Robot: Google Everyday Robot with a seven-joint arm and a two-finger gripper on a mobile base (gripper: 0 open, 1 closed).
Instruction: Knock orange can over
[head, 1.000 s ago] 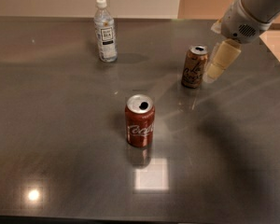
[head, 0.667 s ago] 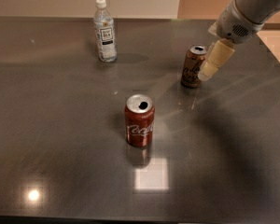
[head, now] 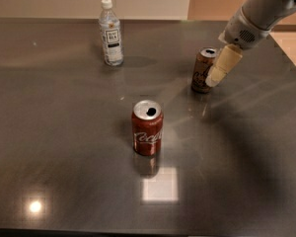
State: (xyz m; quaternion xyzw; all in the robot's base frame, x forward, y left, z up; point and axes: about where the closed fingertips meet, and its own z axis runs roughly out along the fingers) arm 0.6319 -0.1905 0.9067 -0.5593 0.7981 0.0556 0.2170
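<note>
The orange can [head: 203,72] is standing upright on the far right part of the counter [head: 64,132]. The gripper [head: 214,79] is slanting down at the can's right side, touching it or just beside it, with its fingers wide open and holding nothing. Contact is being made, I judge; what is now needed is a firm leftward push, high on the can, to topple it.

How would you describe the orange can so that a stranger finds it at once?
On the dark table, look far right, beside the robot's claw. The orange can stands there: bronze-brown with dark lettering, unlike the red can in the middle and the clear bottle at the back.
</note>
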